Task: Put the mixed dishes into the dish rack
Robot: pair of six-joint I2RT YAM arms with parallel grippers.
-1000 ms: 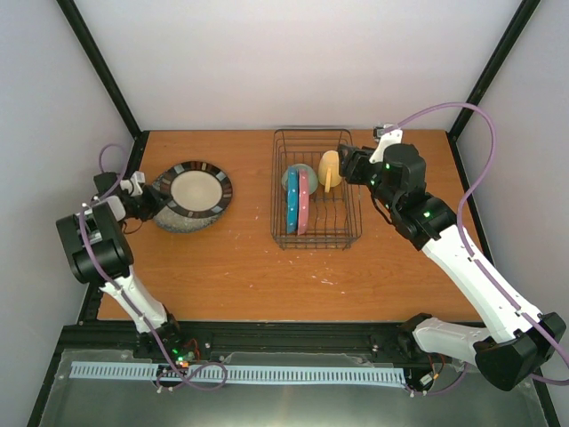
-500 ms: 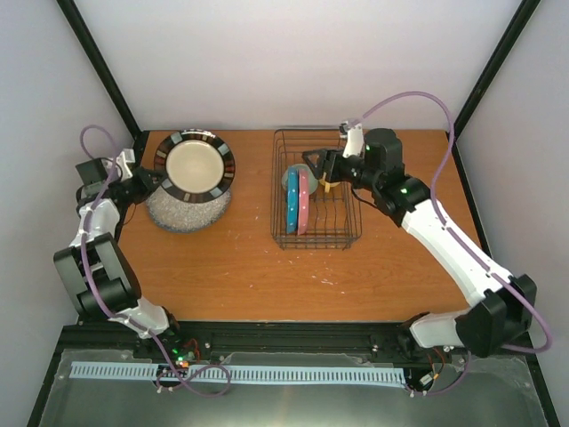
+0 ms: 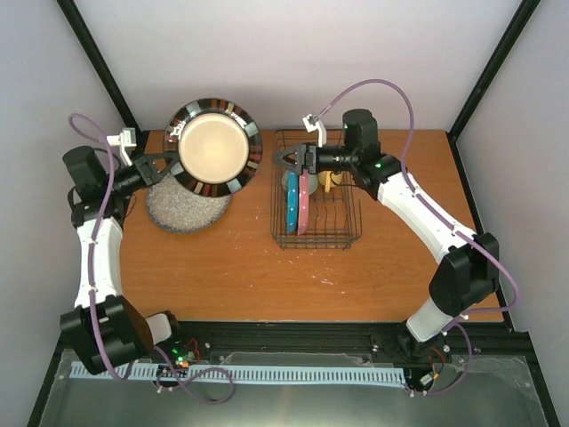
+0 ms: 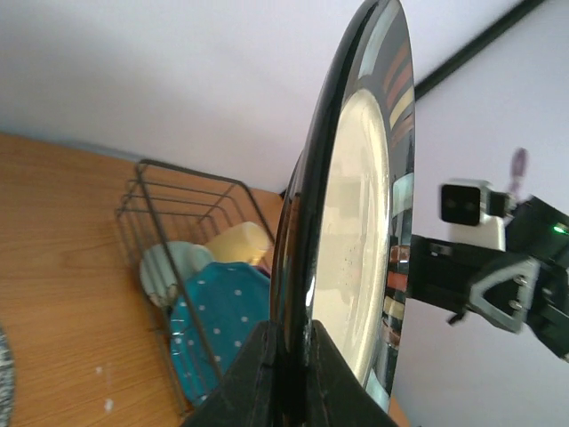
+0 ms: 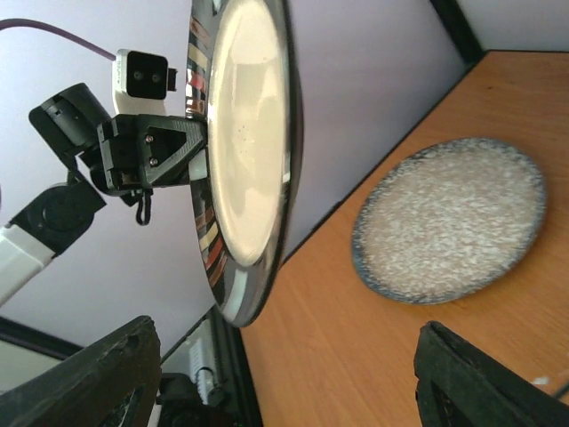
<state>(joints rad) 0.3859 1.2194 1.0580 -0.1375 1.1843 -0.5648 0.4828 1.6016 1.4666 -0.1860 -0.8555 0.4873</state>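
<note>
Left wrist view, unlike right, shows dish rack (image 4: pixel 182 170).

**Looks like a robot lab cell to me**

Plain pale walls (image 3: pixel 302 62) and black frame posts (image 3: pixel 98 62) box you in just behind your left pincer (image 3: pixel 172 158). There's a wooden tabletop (image 3: pixel 231 267) below it and a black mounting rail (image 3: pixel 293 336) well back toward you.

The wooden table (image 3: pixel 240 267) carries 2 things; the grey speckled plate (image 3: pixel 182 212) lies flat at its left; the dish rack (image 3: pixel 318 242) stands well apart, toward the back.
</note>
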